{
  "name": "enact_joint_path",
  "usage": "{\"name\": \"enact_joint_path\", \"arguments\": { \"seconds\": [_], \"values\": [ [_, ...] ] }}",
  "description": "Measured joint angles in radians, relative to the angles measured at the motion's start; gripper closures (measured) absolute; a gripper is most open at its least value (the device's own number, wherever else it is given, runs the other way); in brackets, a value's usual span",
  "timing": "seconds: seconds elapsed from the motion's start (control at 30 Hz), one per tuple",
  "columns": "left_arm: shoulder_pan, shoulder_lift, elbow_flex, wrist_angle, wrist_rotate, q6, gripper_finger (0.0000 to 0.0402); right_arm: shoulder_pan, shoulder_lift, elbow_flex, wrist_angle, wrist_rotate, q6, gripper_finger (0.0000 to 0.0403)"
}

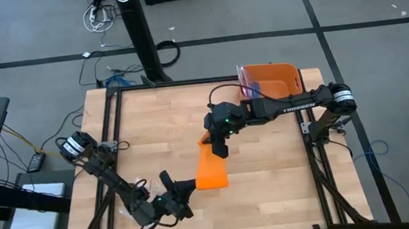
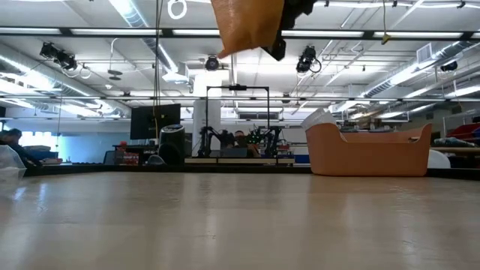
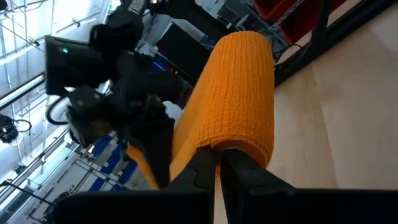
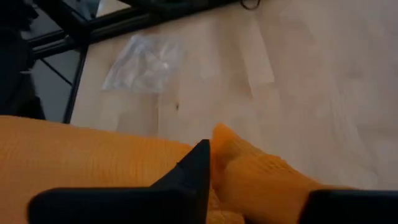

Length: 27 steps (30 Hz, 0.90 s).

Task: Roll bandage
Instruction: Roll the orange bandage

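Holding bandage in left claw, releasing it from right claw

bandage | look: bright orange, ribbed stretchy cloth, wide flat strip | state: unrolled, stretched, lifted clear of the worktop | pose: slanting from its far end at mid-worktop to its near end, left of centre | ends: near one held, far one being released
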Motion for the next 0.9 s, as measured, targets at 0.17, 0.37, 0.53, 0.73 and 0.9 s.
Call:
{"name": "enact_joint_path", "arguments": {
  "seconds": [0.17, 0.37, 0.53, 0.73, 0.9],
  "values": [
    [-0.011, 0.000, 0.006, -0.005, 0.007, -0.001, 0.0389, -0.002, 0.000, -0.023, 0.000, -0.018, 0.060, 0.0280],
    [-0.013, 0.000, 0.006, -0.006, 0.006, -0.026, 0.0389, -0.001, 0.000, -0.023, 0.016, -0.063, 0.089, 0.0239],
    [-0.018, 0.000, 0.006, -0.006, 0.006, -0.047, 0.0389, -0.001, 0.000, -0.023, 0.026, -0.067, 0.066, 0.0218],
    [-0.017, 0.000, 0.006, -0.006, 0.006, -0.129, 0.0389, 0.005, -0.017, -0.001, 0.015, -0.089, -0.010, 0.0201],
    [-0.017, 0.000, 0.006, -0.006, -0.009, -0.208, 0.0389, 0.029, -0.093, 0.000, -0.078, -0.013, -0.077, 0.0192]
  ]
}}
